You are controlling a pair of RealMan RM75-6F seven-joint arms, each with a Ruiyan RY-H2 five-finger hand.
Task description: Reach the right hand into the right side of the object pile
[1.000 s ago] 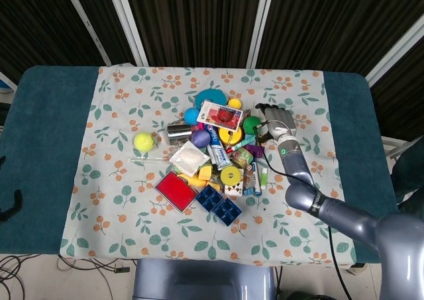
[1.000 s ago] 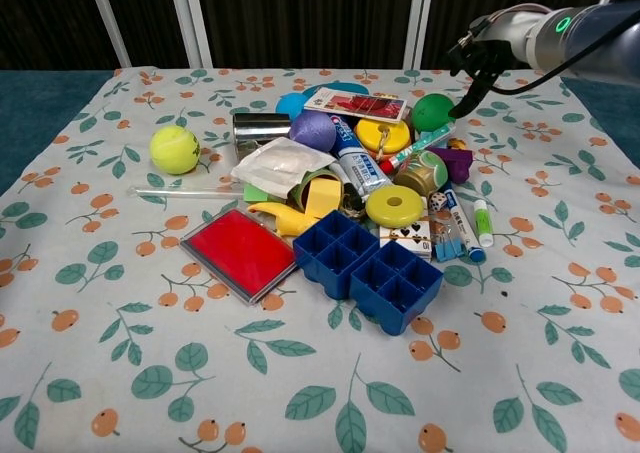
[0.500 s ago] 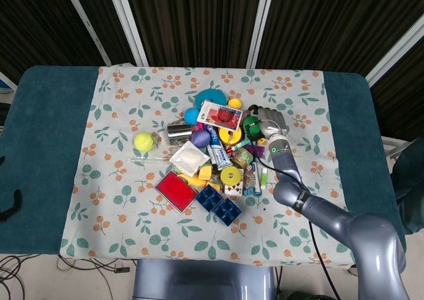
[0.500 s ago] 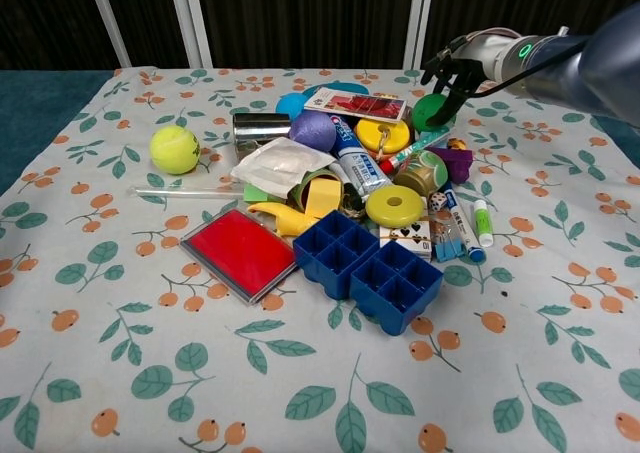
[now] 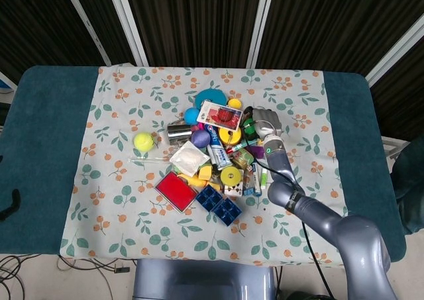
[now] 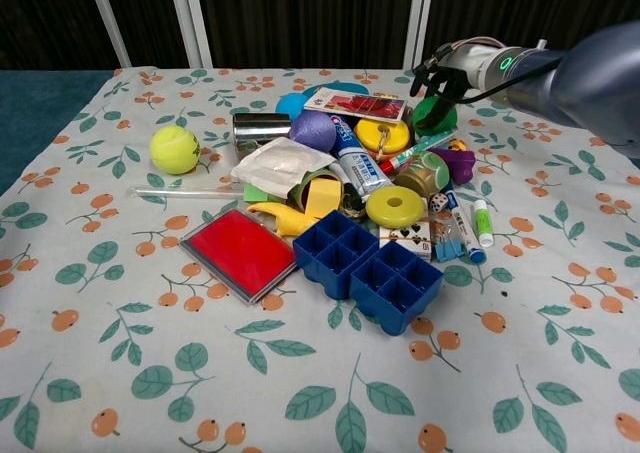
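The object pile (image 5: 215, 151) lies mid-table on the floral cloth (image 5: 119, 200); the chest view shows the pile (image 6: 350, 183) too. My right hand (image 5: 264, 122) is at the pile's right rear edge, fingers spread and pointing down onto a green ball (image 5: 250, 125). From the chest camera, the right hand (image 6: 446, 69) hangs just above and behind that green ball (image 6: 432, 115), fingertips touching or almost touching it; nothing is held. A purple piece (image 6: 457, 163) and a white marker (image 6: 483, 222) lie just in front of it. My left hand appears only in part, at the left edge of the head view.
A blue compartment tray (image 6: 368, 268) and a red flat box (image 6: 240, 252) form the pile's front. A yellow tennis ball (image 6: 174, 148) sits apart at the left, with a clear rod (image 6: 185, 191) beside it. Teal table edges (image 5: 46, 148) flank the cloth.
My right hand has moved slightly left at the pile's right edge and lowered over the green ball. The pile's objects have not visibly shifted.
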